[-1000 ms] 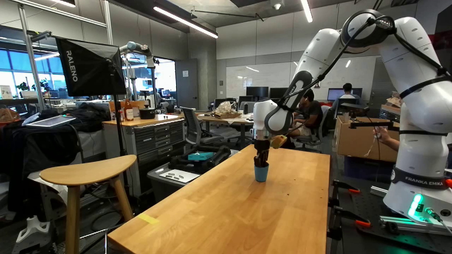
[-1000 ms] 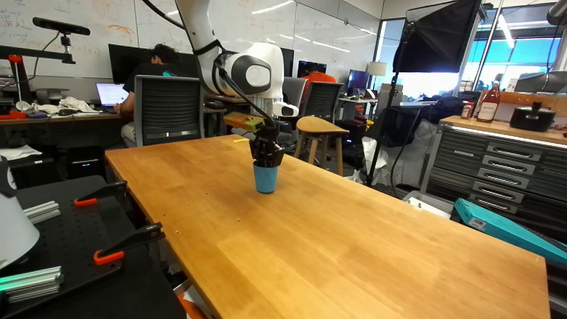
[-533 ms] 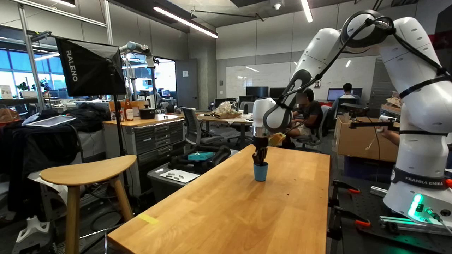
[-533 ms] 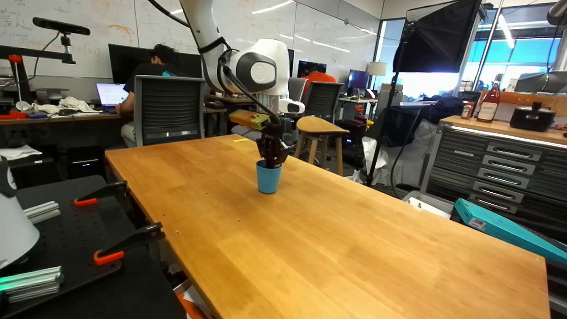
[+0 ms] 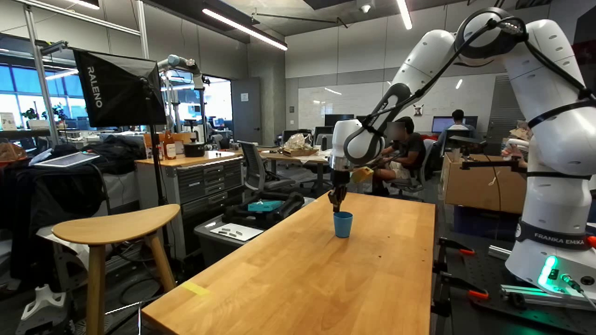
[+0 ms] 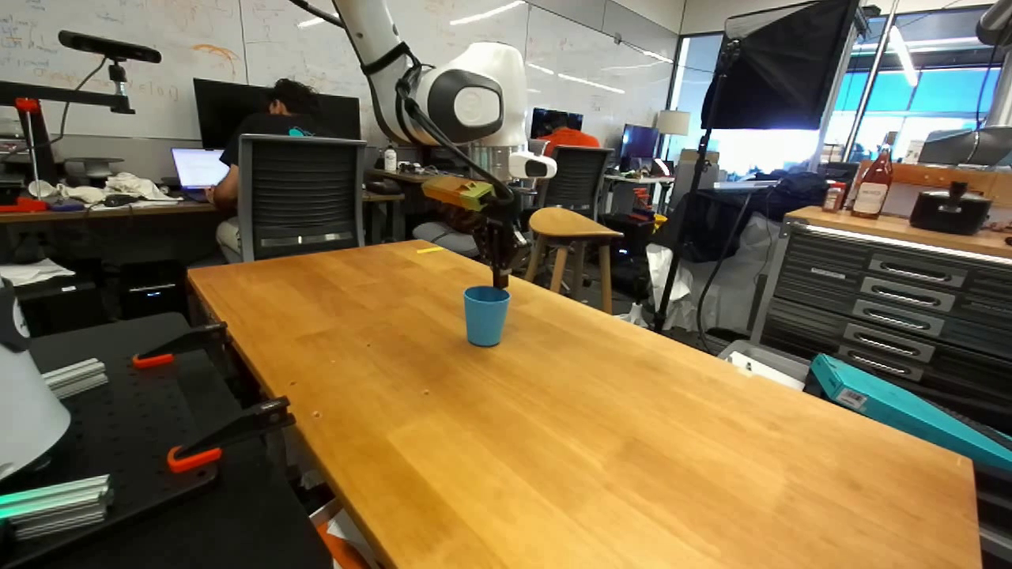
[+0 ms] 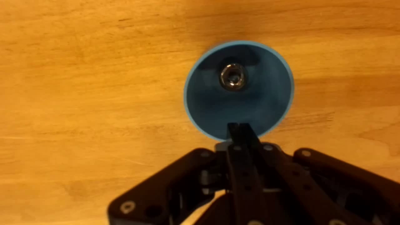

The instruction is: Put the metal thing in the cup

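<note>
Metal thing [image 7: 232, 77] contained by the cup [image 6: 485, 319]
The tool [image 7: 238, 125] is clenched, nothing visibly gripped, presumably as no grasp is needed.

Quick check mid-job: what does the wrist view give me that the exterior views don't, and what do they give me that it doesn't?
Only the wrist view shows the shiny round metal piece inside the small blue cylindrical cup.

Only the exterior views show the white robot arm, the light wooden stool and the black softbox lamp.

Wrist and exterior views share the cup, the long light wooden table under it, and the black gripper, its closed jaws clearest in the wrist view.
</note>
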